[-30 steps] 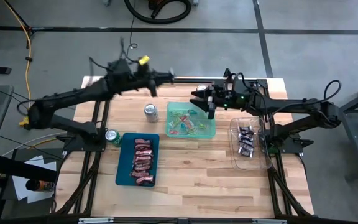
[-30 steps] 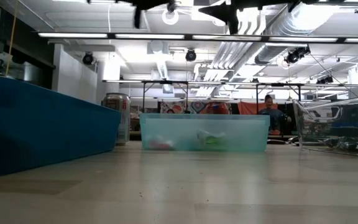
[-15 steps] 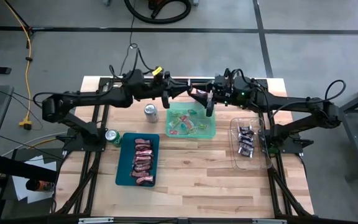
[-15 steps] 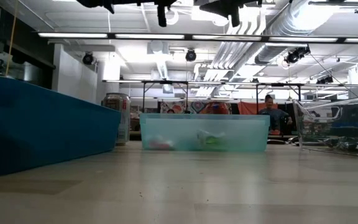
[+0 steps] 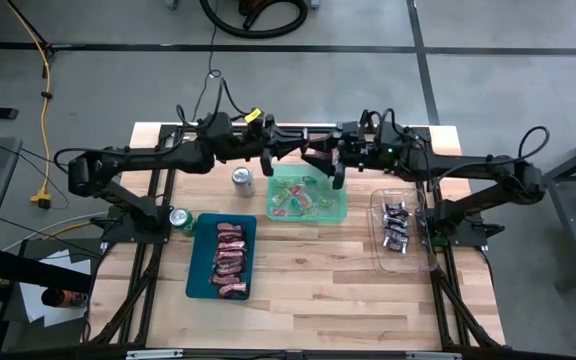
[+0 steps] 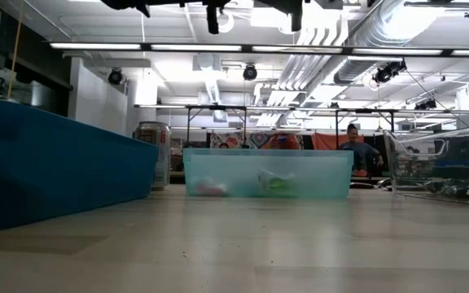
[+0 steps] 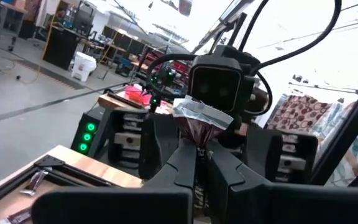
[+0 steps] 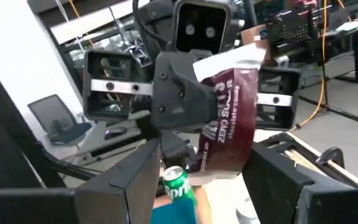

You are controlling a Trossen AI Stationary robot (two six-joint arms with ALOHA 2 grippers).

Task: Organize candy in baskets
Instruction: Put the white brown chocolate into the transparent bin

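Candy (image 8: 229, 118) | pinched in left tool (image 5: 290, 150) | right tool (image 5: 318, 158) open around it

The lettering on the dark red candy bag (image 8: 227, 121) is only partly readable — the left end effector (image 8: 185, 102) covers its near side. In the left wrist view the bag's crimped top and part of its dark red body show above the closed fingers (image 7: 185, 171). From table height the teal basket (image 6: 55, 167) is cut by the picture's edge, and the candies (image 6: 271, 181) inside the light green basket (image 6: 267, 172) are coloured blurs — wrappers impossible to tell.
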